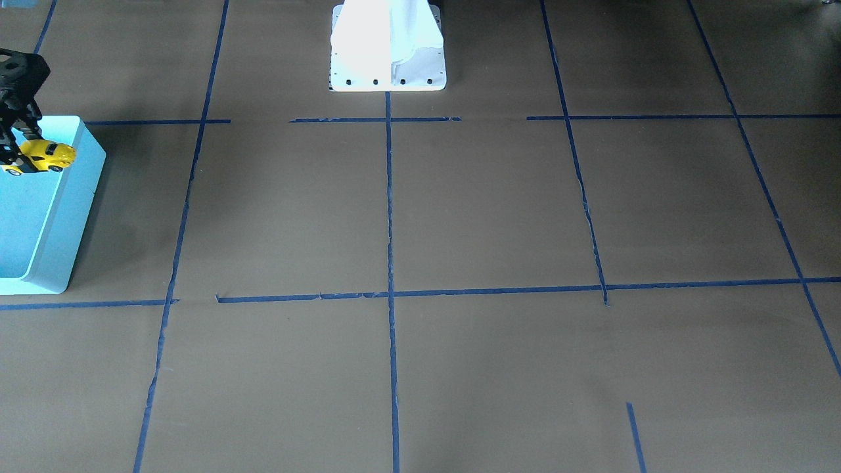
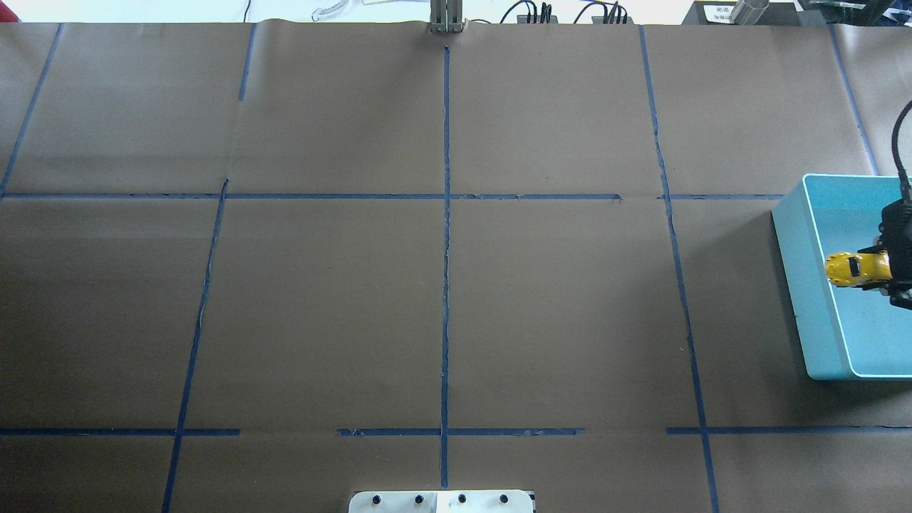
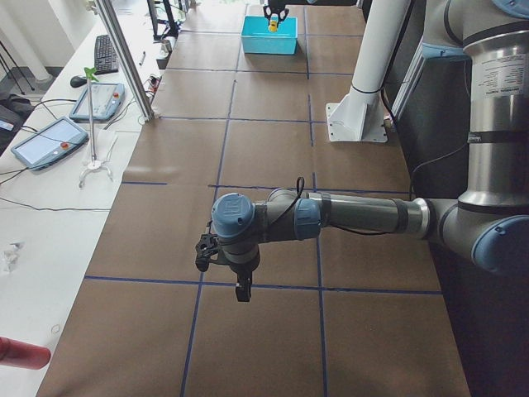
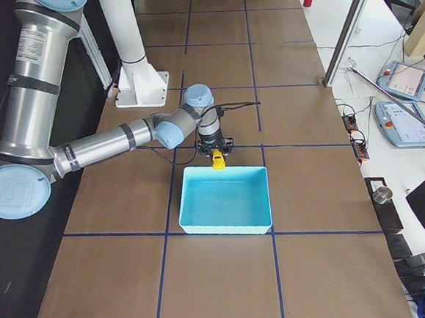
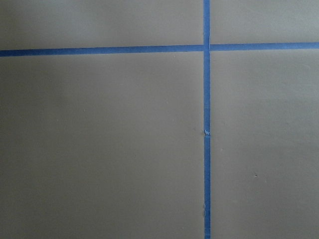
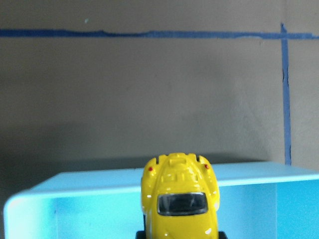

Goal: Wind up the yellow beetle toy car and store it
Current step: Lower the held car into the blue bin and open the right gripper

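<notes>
The yellow beetle toy car [image 1: 46,156] is held at its rear by my right gripper [image 1: 16,157], which is shut on it. The car hangs over the inside of the light blue bin [image 1: 66,197], near the bin's wall towards the table's middle. In the overhead view the car [image 2: 851,268] and right gripper [image 2: 894,274] are above the bin [image 2: 794,285] at the right edge. The right wrist view shows the car [image 6: 180,199] over the bin's rim [image 6: 75,184]. My left gripper [image 3: 223,269] shows only in the exterior left view, above bare table; it is open.
Brown paper with a blue tape grid [image 2: 445,249] covers the table. The robot's white base [image 1: 387,46] stands at the middle of the robot's side. The left wrist view shows only paper and tape lines [image 5: 207,134].
</notes>
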You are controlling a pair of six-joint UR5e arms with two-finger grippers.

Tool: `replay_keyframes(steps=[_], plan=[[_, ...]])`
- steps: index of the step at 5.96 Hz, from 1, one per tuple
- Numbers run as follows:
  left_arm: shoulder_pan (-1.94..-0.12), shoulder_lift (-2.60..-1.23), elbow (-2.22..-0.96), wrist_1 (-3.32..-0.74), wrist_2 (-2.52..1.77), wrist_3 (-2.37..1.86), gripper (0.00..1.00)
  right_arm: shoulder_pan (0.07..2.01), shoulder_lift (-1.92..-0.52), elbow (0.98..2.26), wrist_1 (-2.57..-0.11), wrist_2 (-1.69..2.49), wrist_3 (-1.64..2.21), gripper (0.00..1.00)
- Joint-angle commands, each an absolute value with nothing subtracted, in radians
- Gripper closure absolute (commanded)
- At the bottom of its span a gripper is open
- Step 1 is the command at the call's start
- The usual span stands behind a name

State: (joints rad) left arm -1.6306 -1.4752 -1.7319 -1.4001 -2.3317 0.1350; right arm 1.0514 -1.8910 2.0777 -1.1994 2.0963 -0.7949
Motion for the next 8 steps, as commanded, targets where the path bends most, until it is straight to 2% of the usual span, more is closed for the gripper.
replay_keyframes(steps=[1, 2, 3, 4, 5, 7, 8], plan=[[-1.631, -1.477, -1.733, -1.401, -2.332, 0.133, 0.00, 1.111, -1.918, 1.955, -1.190, 2.100, -0.937, 1.00], [-1.631, -1.477, -1.733, -1.401, -2.332, 0.133, 0.00, 1.109, -1.908, 1.916, -1.189, 2.095, -0.933, 1.00], [-1.631, -1.477, -1.733, -1.401, -2.332, 0.133, 0.00, 1.108, -1.878, 1.817, -1.134, 2.095, -0.930, 1.00], [-1.631, -1.477, -1.733, -1.401, -2.332, 0.133, 0.00, 1.104, -1.876, 1.714, -0.967, 2.095, -0.860, 1.00], [-1.631, -1.477, -1.732, -1.401, -2.332, 0.133, 0.00, 1.062, -1.872, 1.677, -0.875, 2.092, -0.785, 1.00], [-1.631, -1.477, -1.733, -1.401, -2.332, 0.133, 0.00, 1.031, -1.777, 1.620, -0.882, 2.092, -0.759, 1.00], [-1.631, -1.477, -1.733, -1.401, -2.332, 0.133, 0.00, 1.023, -1.775, 1.617, -0.882, 2.089, -0.752, 0.99]])
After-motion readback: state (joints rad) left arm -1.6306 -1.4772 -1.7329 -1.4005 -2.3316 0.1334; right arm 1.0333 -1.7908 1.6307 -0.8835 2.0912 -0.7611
